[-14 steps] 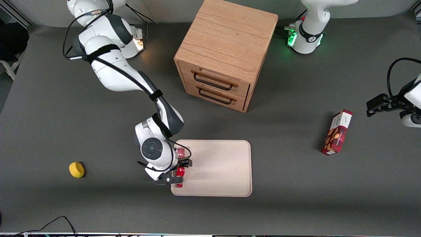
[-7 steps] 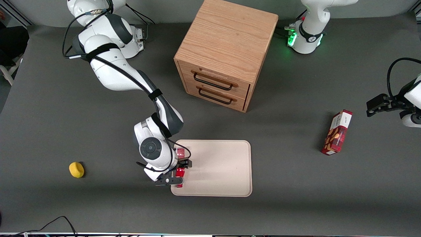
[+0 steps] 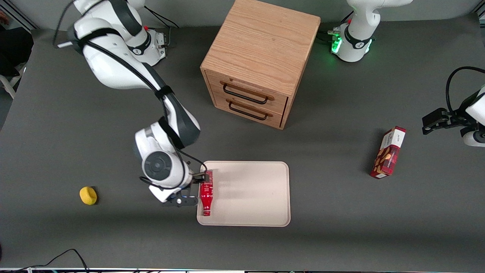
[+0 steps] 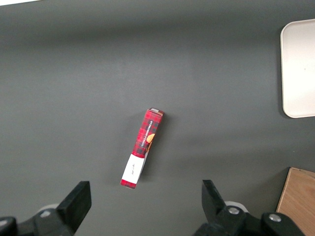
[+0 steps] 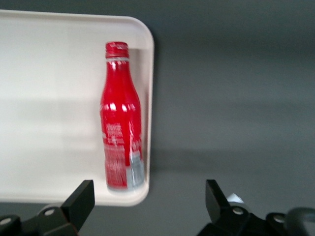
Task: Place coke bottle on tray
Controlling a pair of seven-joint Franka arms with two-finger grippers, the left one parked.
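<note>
We see the coke bottle lying flat on the tray, along its edge, cap toward six o'clock. Our gripper hangs released just beside it, over the tabletop.

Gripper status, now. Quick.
Gripper: open, holding nothing, beside the tray at its working-arm end. The coke bottle lies on its side on the tray, along that rim, free of the fingers.
</note>
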